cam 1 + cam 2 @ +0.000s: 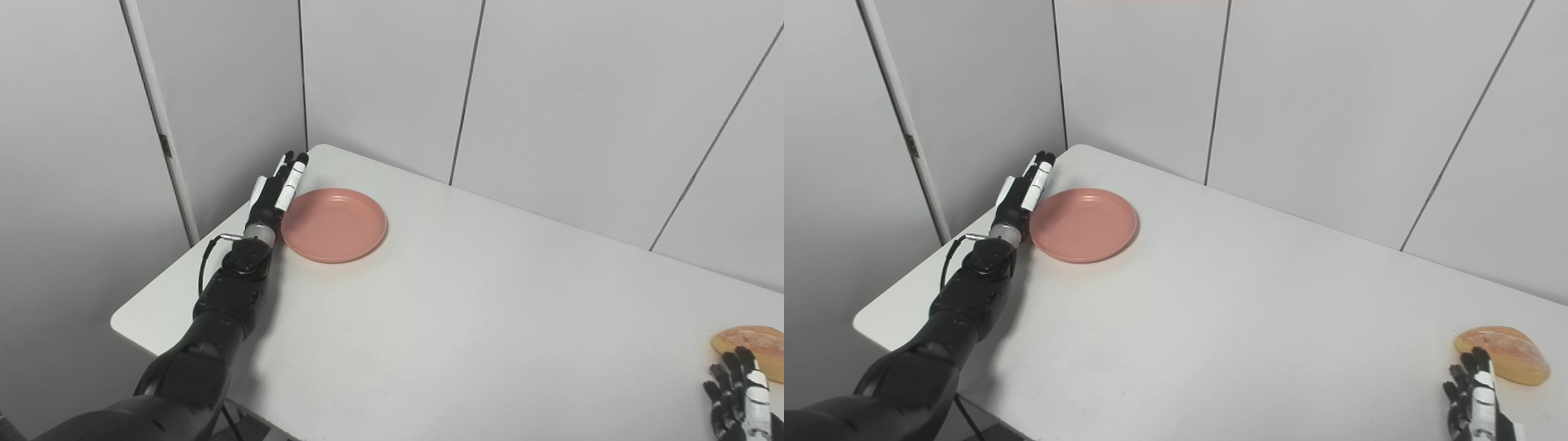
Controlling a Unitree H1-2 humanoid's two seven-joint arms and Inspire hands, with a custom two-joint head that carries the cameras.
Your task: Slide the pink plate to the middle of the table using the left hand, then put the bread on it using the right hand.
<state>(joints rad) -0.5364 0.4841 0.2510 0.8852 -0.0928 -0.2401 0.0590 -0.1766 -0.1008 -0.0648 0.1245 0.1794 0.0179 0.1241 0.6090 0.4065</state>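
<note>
The white table (465,318) ran diagonally across the view, its far left corner rounded and tucked close to the grey wall panels (551,92). The pink plate (334,224) lay near that far left corner, well short of the table's middle, with its left rim close to the table's left edge. Between plate and edge there was room only for the left hand (277,187), which lay flat along the plate's left rim, fingers (293,177) straight, held together and pointing toward the far corner. Whether the hand actually touched the rim could not be told; it held nothing. The black left forearm (229,294) crossed the table's near edge from below.

A broad bare stretch of tabletop opened to the right of the plate, running uninterrupted toward the near right of the table. There the bread (1502,354), a golden-brown half-round loaf, rested on the table near its right side, well apart from the plate. The right hand (1473,395) rose from the bottom edge just beside the bread, fingertips (1479,357) at the loaf's near left side, fingers extended and slightly spread, gripping nothing; contact could not be confirmed.

No brand, label or legible writing appeared on plate, bread, table or hands.
</note>
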